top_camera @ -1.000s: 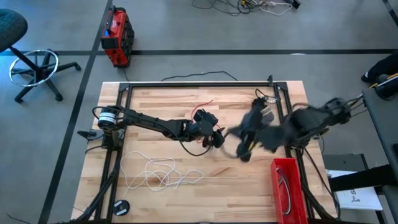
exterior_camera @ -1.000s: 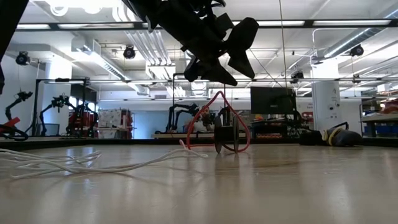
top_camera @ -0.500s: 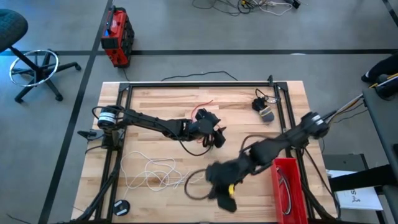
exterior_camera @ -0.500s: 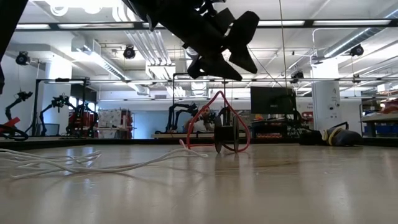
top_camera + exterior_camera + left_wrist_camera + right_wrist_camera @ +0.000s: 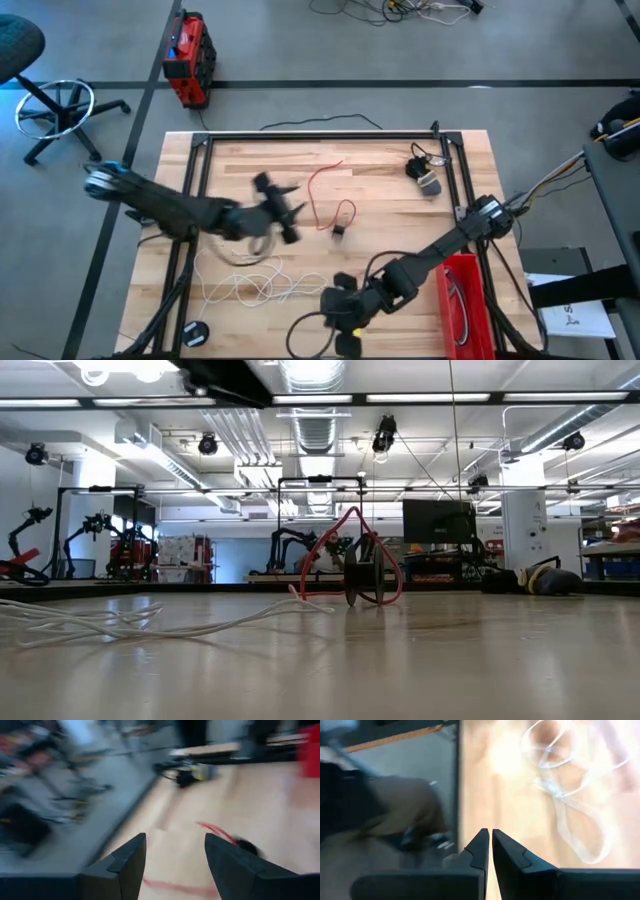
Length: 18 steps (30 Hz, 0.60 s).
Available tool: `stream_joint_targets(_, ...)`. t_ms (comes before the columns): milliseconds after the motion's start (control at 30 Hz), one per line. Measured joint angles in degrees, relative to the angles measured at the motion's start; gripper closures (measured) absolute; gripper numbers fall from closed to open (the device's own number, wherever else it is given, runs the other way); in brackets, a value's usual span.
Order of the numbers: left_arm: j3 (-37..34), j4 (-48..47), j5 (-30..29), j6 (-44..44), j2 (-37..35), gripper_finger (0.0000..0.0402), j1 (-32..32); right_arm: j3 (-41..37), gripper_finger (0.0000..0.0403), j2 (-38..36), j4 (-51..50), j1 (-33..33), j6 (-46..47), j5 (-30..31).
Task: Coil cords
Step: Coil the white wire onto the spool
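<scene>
Left hand (image 5: 285, 212): above the tabletop's middle-left, fingers (image 5: 125, 862) spread apart with nothing between them; the red cord shows blurred on the wood ahead of it in its wrist view.
Right hand (image 5: 340, 318): low over the tabletop's front edge, fingers (image 5: 481, 851) pressed nearly together with only a slit showing, nothing visible gripped; a black cord (image 5: 300, 325) loops out beside it toward the front edge, and whether it touches the hand cannot be told.
Red cord (image 5: 325, 195): a loose loop with a small dark spool (image 5: 338, 234), near the tabletop's centre, apart from both hands; in the low view it stands up in an arch (image 5: 352, 555).
White cord (image 5: 250, 280): loose, tangled loops on the front-left of the tabletop, between the two hands, close to the left frame rail.
Tabletop (image 5: 390, 200): bare wood lies open between the red cord and the right frame rail.
Red bin (image 5: 462, 300): at the front-right corner, just beside the right arm.
Small coil (image 5: 424, 176): dark bundle near the back-right rail, well apart from both hands.
</scene>
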Motion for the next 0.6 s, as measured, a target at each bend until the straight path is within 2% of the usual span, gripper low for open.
stream_joint_targets(100, -5.1, -5.3, 4.2, -8.2, -10.4, 0.0206, -5.6, 0.0, 0.0386, 1.2, 1.1, -0.4, -3.9, 5.1)
stream_joint_targets(233, -7.2, -11.3, 8.2, -19.3, -18.6, 0.0207, -13.7, 0.0, 0.0365, 3.8, 4.4, -1.5, -7.5, 5.4)
stream_joint_targets(433, -6.0, -17.4, 15.9, -32.2, -18.0, 0.0219, -24.2, 0.1, 0.0293, 9.0, 8.8, -3.5, -12.6, 5.8)
stream_joint_targets(500, -5.3, -19.2, 20.1, -37.1, -15.8, 0.0226, -27.0, 0.3, 0.027, 10.7, 10.1, -4.1, -13.8, 5.8)
stream_joint_targets(600, -3.1, -24.2, 29.4, -45.5, -10.7, 0.024, -30.6, 0.7, 0.0247, 13.2, 12.0, -4.7, -16.0, 7.7)
